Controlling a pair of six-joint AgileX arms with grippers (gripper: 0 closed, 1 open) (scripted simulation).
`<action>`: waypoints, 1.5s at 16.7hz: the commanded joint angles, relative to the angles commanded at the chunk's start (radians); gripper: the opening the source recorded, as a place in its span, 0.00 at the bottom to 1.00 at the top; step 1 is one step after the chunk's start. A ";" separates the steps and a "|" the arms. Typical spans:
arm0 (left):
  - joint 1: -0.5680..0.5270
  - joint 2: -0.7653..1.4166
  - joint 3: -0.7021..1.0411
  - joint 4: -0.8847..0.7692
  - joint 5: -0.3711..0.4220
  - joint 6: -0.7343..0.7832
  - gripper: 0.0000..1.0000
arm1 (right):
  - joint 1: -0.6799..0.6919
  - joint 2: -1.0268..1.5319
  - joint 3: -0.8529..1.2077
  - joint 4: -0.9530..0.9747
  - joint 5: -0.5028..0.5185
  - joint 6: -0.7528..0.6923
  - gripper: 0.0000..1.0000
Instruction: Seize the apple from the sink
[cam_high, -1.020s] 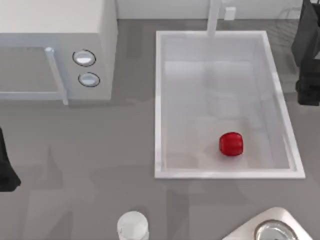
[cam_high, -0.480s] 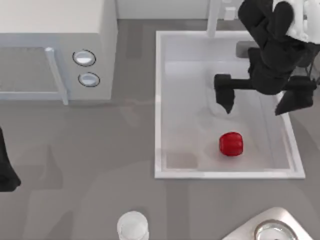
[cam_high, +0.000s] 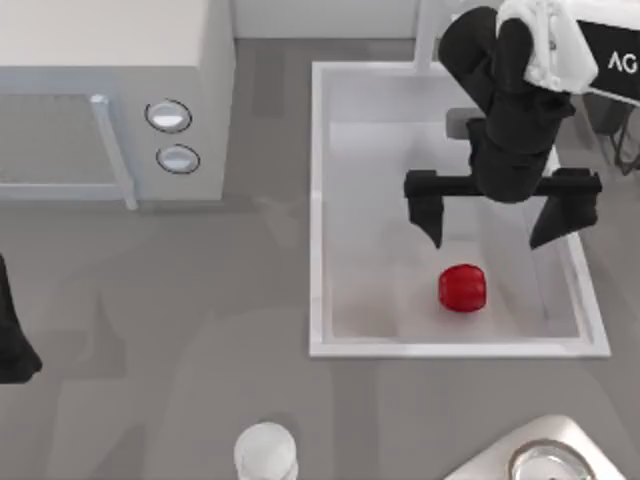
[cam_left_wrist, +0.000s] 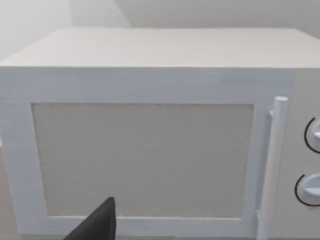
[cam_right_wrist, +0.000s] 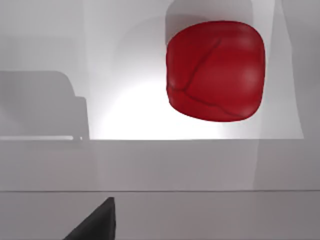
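From above, my right gripper (cam_high: 497, 228) hangs over the sink (cam_high: 318, 200), fingers spread wide and holding nothing; the apple (cam_high: 462, 288) lies on the basin floor just beyond them. My left arm sits parked at the table's left edge. My left wrist faces the microwave (cam_left_wrist: 150, 145). My right wrist looks down on the apple (cam_right_wrist: 215, 70).

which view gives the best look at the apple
The right wrist view: the apple is large and unobstructed there, lying on the sink floor. The top view shows it small, low in the sink, beyond the open right gripper. The left wrist view faces the microwave instead.
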 joint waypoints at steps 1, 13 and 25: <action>0.000 0.000 0.000 0.000 0.000 0.000 1.00 | -0.005 -0.002 -0.003 0.002 0.000 -0.001 1.00; 0.000 0.000 0.000 0.000 0.000 0.000 1.00 | 0.001 0.251 -0.186 0.444 0.003 0.004 1.00; 0.000 0.000 0.000 0.000 0.000 0.000 1.00 | 0.001 0.263 -0.194 0.457 0.003 0.004 0.47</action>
